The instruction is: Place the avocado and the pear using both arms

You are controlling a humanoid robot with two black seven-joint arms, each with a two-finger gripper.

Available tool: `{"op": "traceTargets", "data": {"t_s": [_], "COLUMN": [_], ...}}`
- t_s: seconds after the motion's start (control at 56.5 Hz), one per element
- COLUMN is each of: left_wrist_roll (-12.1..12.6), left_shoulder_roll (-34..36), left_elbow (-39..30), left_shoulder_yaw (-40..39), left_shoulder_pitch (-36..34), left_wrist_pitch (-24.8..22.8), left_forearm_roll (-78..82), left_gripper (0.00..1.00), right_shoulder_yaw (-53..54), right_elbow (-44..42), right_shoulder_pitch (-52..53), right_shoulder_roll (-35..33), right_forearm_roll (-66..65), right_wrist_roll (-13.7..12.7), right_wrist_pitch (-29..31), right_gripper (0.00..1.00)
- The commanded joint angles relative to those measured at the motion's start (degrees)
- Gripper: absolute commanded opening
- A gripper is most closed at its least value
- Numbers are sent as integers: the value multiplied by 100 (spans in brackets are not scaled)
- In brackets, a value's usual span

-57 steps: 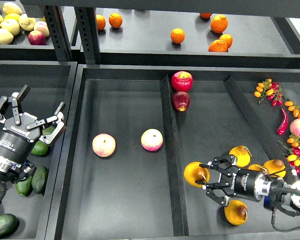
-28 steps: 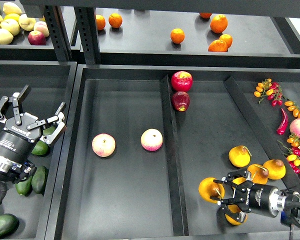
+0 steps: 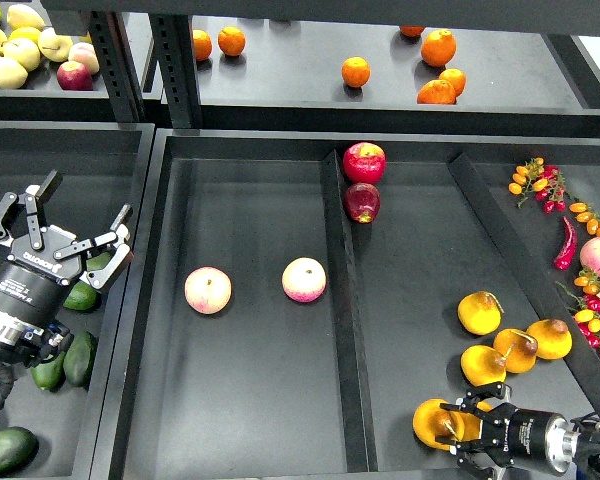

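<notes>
My left gripper (image 3: 58, 232) is open and empty over the left tray. Just below it lies a dark green avocado (image 3: 81, 296), partly hidden by the fingers. More avocados (image 3: 78, 358) lie nearer the front. My right gripper (image 3: 450, 428) is at the bottom right edge of the middle tray's right compartment. It is half open around a yellow-orange pear (image 3: 433, 421), low in the tray. Other pears (image 3: 478, 312) lie behind it, close together.
Two pink-and-cream apples (image 3: 208, 290) (image 3: 304, 279) lie in the tray's left compartment, left of the divider (image 3: 342, 320). Two red apples (image 3: 364, 161) lie at the back. Oranges (image 3: 355, 71) are on the shelf. Chili and small tomatoes (image 3: 565, 243) are at the right.
My right gripper has drawn back toward the front right edge, carrying the pear with it. The left arm has not moved.
</notes>
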Motion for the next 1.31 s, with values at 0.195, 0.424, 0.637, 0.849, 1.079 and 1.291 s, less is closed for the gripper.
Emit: {"op": "traceTargets", "data": {"t_s": [0.195,0.424,0.637,0.849,1.079,1.291], "left_wrist_roll": [0,0,0,0,0,0], "left_shoulder_roll": [0,0,0,0,0,0], "left_elbow": [0,0,0,0,0,9], "left_shoulder_yaw": [39,39,39,13,-40,-102], "left_shoulder_pitch": [1,1,1,44,343,809], "left_wrist_pitch": [0,0,0,0,0,0], "left_forearm_roll": [10,10,10,28,37,28], "left_gripper": [99,99,99,99,99,99], "right_shoulder_yaw": [1,151,1081,2513,3929,4598], "right_elbow": [25,288,719,631,25,-511], "right_shoulder_pitch": [21,215,619,1128,1357,1349], "right_shoulder_roll": [3,-23,371,1724,3632,3853], "right_forearm_roll": [-53,8,201,237,35,-88], "right_wrist_roll": [0,0,0,0,0,0], "right_wrist_pitch": [0,-52,-149,-1087,-1617,-1055], "right_gripper": [76,87,88,90,94,98]}}
